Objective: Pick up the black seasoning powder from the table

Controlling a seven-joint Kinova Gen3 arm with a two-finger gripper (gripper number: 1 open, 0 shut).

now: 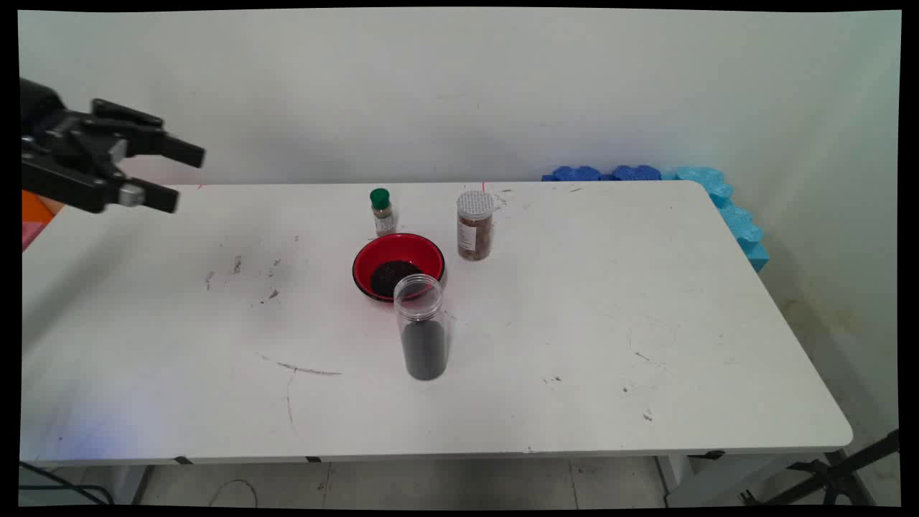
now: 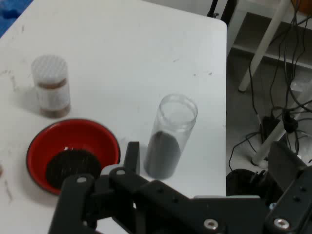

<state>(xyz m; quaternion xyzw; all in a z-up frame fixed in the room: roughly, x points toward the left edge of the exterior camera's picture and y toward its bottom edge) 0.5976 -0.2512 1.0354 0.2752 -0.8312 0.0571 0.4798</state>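
Black two-finger claw [image 1: 172, 176] hangs open and empty, high over the white counter's [image 1: 574, 323] left end, w/ the lidless clear plastic jar of dark powder [image 1: 423, 327] standing upright well apart, touching nothing.

One camera is looking down across the white table [image 1: 574, 323] toward the wall. The hand camera is looking closer from the left. Both are showing the red bowl [image 1: 397, 266] [image 2: 73, 156].

Occluded and cropped elements, both views.
Main view: the claw [image 1: 183, 176] enters at the left edge, its arm cut off; the tall jar [image 1: 423, 327] hides the red bowl's [image 1: 397, 265] near rim; jar labels too small to read. Hand view: the claw's linkage covers the bowl's lower edge; its right finger is cropped.
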